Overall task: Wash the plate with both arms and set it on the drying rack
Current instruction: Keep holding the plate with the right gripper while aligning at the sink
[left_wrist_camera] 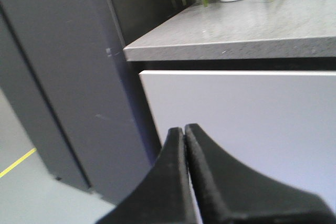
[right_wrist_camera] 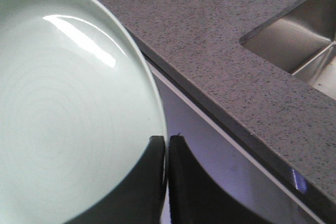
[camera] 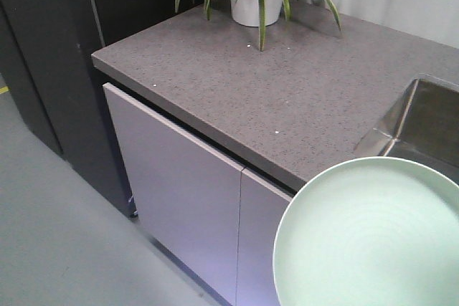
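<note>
Mint-green and round, the plate is held in the air before the counter edge, near the sink corner and in front of the cabinet doors. No long axis is given by its round shape; its ringed face is turned up toward the front camera. Its rim is clamped between the jaws of the right gripper. The left gripper is seen with jaws pressed together on nothing, pointed at those doors below the counter.
</note>
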{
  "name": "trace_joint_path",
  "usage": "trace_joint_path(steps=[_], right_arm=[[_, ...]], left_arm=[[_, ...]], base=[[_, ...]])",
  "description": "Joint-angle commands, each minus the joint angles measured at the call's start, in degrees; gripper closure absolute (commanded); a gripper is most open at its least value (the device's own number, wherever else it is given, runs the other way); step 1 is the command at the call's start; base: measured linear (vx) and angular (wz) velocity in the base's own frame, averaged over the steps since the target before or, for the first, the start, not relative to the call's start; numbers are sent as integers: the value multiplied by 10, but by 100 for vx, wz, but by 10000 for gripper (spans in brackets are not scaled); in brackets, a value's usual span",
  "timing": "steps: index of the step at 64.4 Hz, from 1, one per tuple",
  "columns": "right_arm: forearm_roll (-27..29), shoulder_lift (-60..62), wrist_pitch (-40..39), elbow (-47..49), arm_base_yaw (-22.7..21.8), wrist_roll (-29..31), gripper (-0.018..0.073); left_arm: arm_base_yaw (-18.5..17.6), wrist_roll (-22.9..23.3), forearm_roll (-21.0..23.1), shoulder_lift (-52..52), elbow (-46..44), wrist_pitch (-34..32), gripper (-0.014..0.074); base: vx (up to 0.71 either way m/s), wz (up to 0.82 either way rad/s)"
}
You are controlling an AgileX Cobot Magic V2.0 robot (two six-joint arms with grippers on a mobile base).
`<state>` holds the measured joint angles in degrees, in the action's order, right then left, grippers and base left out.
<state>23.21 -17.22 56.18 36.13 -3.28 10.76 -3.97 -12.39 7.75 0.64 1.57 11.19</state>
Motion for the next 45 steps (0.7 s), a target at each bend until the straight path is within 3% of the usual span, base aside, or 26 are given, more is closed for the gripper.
trace_joint_path(steps=[1, 45], right_arm=[[12, -7, -38, 13, -3, 0, 561], [12, -7, -38, 13, -3, 0, 561]], left_arm=[[-4, 5, 2, 7, -15, -40, 603], [-4, 5, 2, 7, -15, -40, 603]], base=[[8, -33], [7, -35]])
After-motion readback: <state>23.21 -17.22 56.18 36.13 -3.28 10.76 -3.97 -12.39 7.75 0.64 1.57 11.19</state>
